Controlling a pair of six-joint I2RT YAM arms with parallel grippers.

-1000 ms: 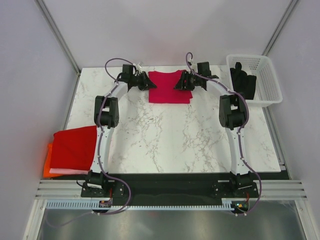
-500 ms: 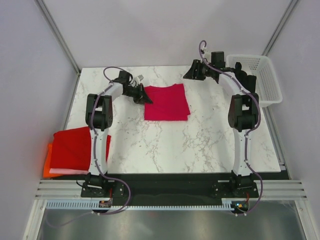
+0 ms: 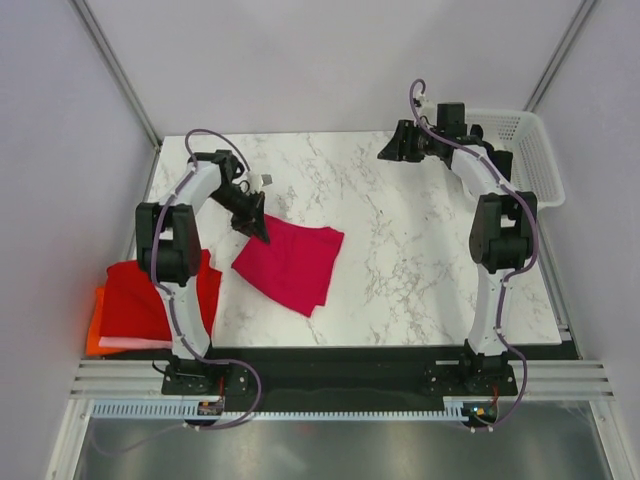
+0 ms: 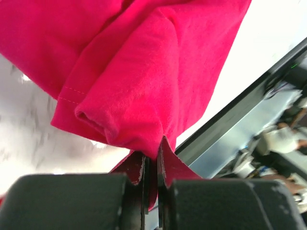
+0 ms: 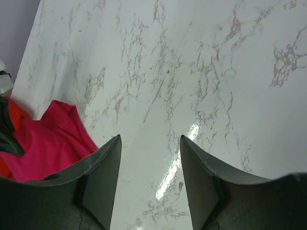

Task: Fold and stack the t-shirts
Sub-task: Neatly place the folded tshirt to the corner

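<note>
From above, the folded crimson t-shirt (image 3: 290, 262) is being carried by the left gripper towards the red-and-orange stack (image 3: 140, 300), not yet on it; stacking seems to be what is left.

At the left wrist, the left gripper (image 4: 152, 165) is pinching the shirt's edge.

At the right wrist, the right gripper (image 5: 149, 177) is hanging spread and empty.

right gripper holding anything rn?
No: the right gripper stands open, and only the bare marble table shows in the gap.
</note>
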